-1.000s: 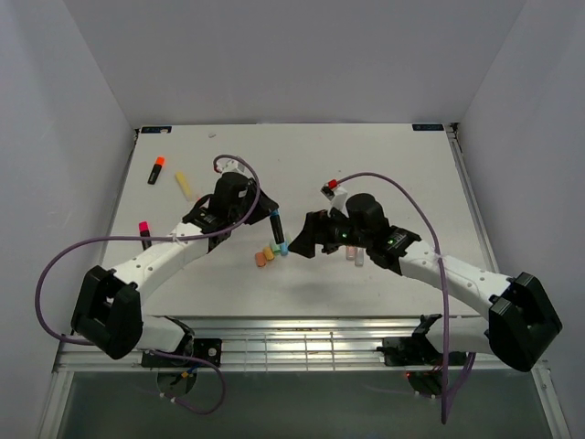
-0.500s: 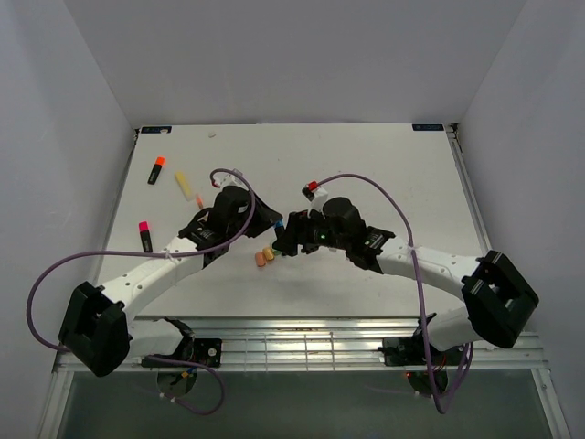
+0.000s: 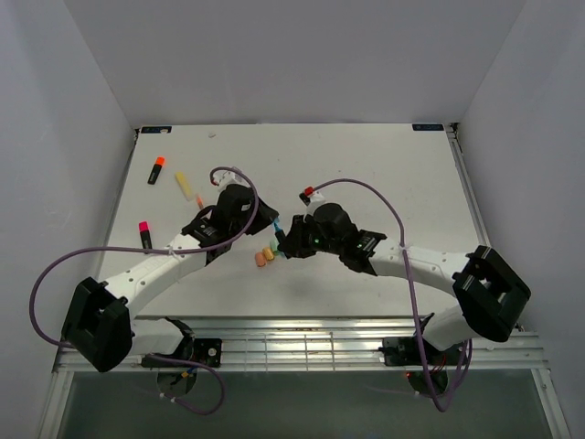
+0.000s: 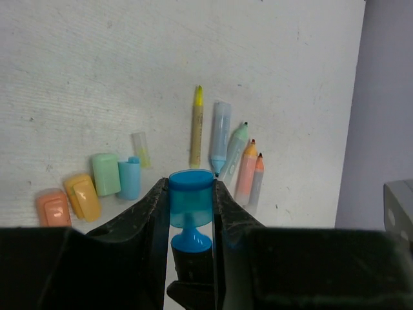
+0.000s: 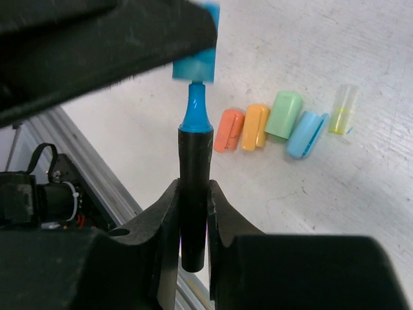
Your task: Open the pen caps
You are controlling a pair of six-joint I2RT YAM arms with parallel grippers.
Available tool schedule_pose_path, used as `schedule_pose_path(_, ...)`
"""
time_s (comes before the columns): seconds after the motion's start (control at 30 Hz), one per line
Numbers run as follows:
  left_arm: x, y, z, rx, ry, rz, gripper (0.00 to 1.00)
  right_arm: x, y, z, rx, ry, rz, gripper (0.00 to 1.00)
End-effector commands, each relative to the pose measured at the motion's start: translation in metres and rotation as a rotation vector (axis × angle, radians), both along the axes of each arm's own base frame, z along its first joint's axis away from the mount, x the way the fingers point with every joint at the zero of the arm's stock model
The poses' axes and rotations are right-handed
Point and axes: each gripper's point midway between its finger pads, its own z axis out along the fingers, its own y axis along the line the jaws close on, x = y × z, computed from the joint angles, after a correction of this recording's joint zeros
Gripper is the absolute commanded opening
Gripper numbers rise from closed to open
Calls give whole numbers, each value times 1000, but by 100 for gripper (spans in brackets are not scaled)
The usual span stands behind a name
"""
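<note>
Pen caps are partly done: four loose caps (image 5: 270,123), orange, amber, green and blue, lie in a row on the table (image 3: 384,174), with a small clear one (image 5: 342,108) beside them. Five uncapped pens (image 4: 235,152) rest in a fan just beyond.

The current pen (image 5: 194,161) is black with a blue tip and is held in the air above that row. The right gripper (image 5: 193,194) is clamped on its barrel. The left gripper (image 4: 191,206) is pinching its blue cap (image 4: 191,194). The cap looks drawn most of the way off, with the blue neck bared; whether the nib is fully clear I cannot tell.

Four pens look left to do, on the left side: an orange-ended one (image 3: 157,169), a pale yellow one (image 3: 186,186), a pink-ended one (image 3: 144,234) and an orange one by the left gripper. The cap row sits right under the grippers, so a dropped cap could scatter it.
</note>
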Motion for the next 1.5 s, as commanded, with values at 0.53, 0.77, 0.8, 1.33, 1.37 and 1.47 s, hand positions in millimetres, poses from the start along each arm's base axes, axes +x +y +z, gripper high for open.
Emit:
schedule_pose_path(0.53,-12,34,-36,200,-16,-16,0,32,-179,0,-243,-48,-447,8)
schedule_pose_path(0.77,-52,47,-98,212,110,-57,0,44,-229,-34,-290,46,-522,8)
schedule_pose_path(0.8,-58,51,-107,222,127,-57,0,45,-235,-40,-291,67,-529,8)
schedule_pose_path(1.33,-64,60,-139,277,182,-49,6,48,-244,-81,-256,181,-491,14)
schedule_pose_path(1.37,-63,60,-139,279,182,-47,9,49,-244,-82,-253,185,-490,14)
schedule_pose_path(1.47,-62,59,-143,285,193,-46,15,50,-243,-85,-248,196,-484,16)
